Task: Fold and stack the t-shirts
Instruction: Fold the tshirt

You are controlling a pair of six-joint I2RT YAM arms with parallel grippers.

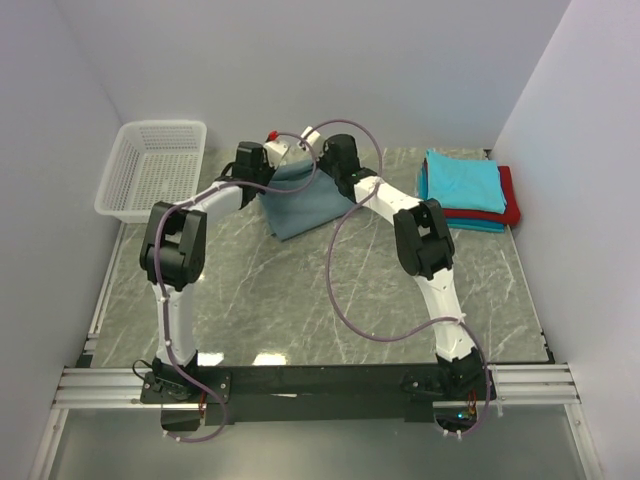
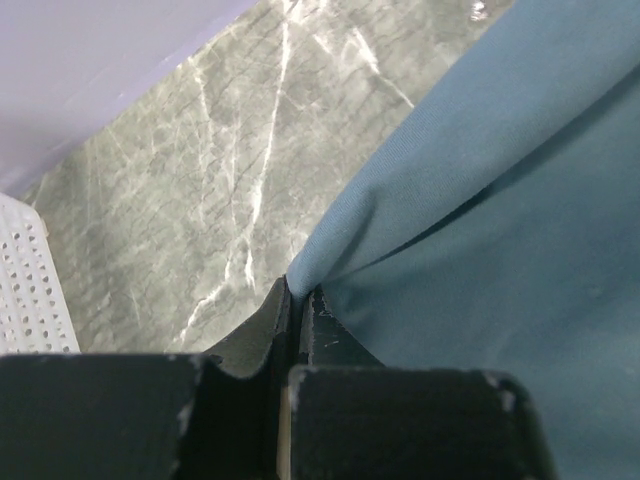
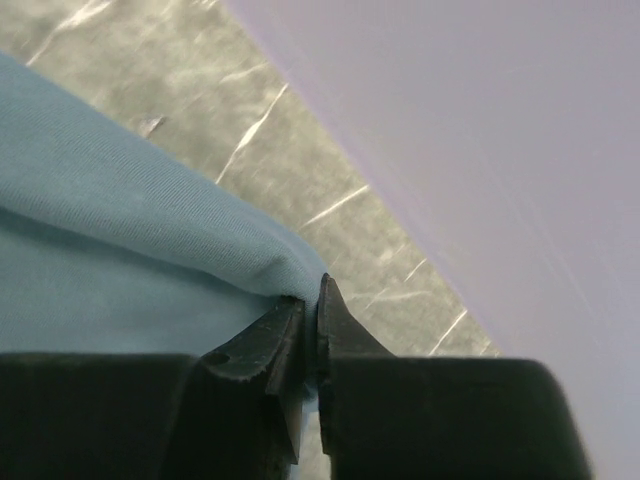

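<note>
The left arm [image 1: 172, 250] and right arm [image 1: 425, 238] rise to bent elbows and reach toward the far side, wrists close together. Each arm's jaws are pinched tight on an edge of the dusty grey-blue cloth t-shirt [image 2: 500, 250].

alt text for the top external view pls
Seen from above, the left gripper and right gripper each pinch the far edge of a grey-blue t-shirt at the back of a marble table. A white mesh basket sits far left; a stack of folded turquoise and red shirts far right.
</note>
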